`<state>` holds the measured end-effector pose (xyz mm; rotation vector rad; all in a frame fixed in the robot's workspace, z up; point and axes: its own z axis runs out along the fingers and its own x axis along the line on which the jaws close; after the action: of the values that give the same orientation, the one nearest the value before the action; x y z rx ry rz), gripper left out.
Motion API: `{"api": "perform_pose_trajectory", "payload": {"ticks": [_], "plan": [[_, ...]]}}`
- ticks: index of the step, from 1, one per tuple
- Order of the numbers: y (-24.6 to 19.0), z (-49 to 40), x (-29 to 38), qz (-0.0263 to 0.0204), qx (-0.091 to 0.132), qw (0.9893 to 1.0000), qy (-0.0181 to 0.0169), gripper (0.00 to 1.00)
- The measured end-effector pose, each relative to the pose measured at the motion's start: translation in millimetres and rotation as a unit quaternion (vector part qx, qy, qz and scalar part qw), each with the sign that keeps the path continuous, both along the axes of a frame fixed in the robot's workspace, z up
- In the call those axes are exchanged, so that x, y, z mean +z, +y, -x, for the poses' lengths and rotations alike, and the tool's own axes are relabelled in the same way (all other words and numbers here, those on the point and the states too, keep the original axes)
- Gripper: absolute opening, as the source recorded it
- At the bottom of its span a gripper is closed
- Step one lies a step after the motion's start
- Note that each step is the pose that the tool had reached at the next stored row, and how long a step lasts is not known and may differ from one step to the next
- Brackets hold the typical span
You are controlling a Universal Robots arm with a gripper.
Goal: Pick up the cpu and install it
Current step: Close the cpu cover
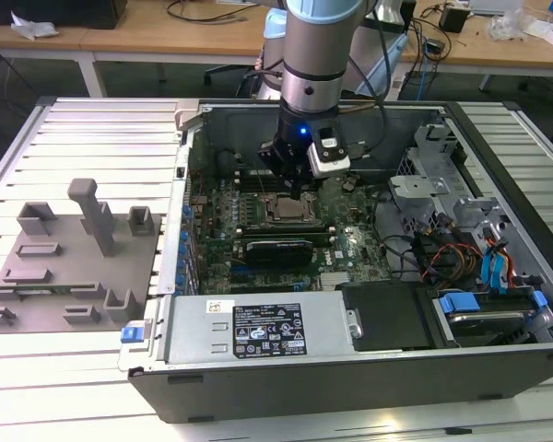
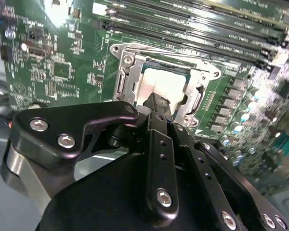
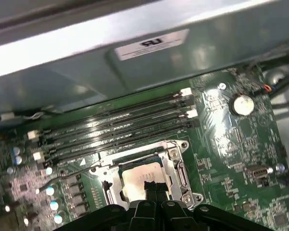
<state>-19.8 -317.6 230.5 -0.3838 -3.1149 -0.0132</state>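
closest to the second wrist view's camera is the black gripper (image 2: 156, 102), its two slim fingers drawn together into one narrow tip with nothing seen pinched between them. the tip hangs directly over the cpu (image 2: 167, 85); it is not possible to tell whether it touches the chip's top or stops just above it.

the cpu lies flat inside the socket frame (image 2: 129, 77) on the green motherboard (image 2: 62, 72), pale silvery top facing up. its edges line up squarely with the metal frame around it. the chip looks close to square, so it has no marked long axis; its sides run parallel to, and across, the memory slots (image 3: 120, 126) just beyond the socket.

judging by this, the picking up and carrying appear done, and the chip looks settled in its seat. whether the frame is latched down over it cannot be told, so the install may not be complete.

farther out in the exterior view, the arm reaches down into the open computer case (image 1: 304, 391), over the far wall. grey plastic blocks (image 1: 92, 216) stand well apart, on the exterior view's left.
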Motion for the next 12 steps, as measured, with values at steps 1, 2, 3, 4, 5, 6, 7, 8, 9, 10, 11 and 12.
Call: {"api": "perform_pose_trajectory", "payload": {"ticks": [1, 2, 3, 4, 5, 6, 7, 8, 9, 10, 11, 12], "plan": [[0.0, 0.0, 0.0, 0.0000, 0.010, 0.9999, 0.0000, 0.11], [0.0, 0.0, -0.1, 0.0000, 0.019, 0.9998, 0.0000, 0.11], [0.0, 0.0, -0.1, 0.0000, 0.028, 0.9996, 0.0000, 0.11], [0.0, 0.0, -0.2, 0.0000, 0.044, 0.9990, 0.0000, 0.11], [0.0, 0.0, -0.3, 0.0001, 0.056, 0.9984, 0.0000, 0.11], [0.0, 0.0, -0.3, 0.0003, 0.065, 0.9979, 0.0000, 0.11], [0.0, 0.0, -0.3, 0.0005, 0.077, 0.9970, 0.0001, 0.11], [0.0, 0.0, -0.3, 0.0007, 0.087, 0.9962, 0.0000, 0.11], [0.0, 0.0, -0.4, 0.0009, 0.097, 0.9952, 0.0000, 0.11], [0.0, -0.1, -0.5, 0.0011, 0.107, 0.9942, 0.0000, 0.11], [0.0, 0.0, -0.5, 0.0016, 0.122, 0.9926, 0.0001, 0.11], [0.0, 0.0, -0.5, 0.0017, 0.130, 0.9915, 0.0001, 0.11]]}}
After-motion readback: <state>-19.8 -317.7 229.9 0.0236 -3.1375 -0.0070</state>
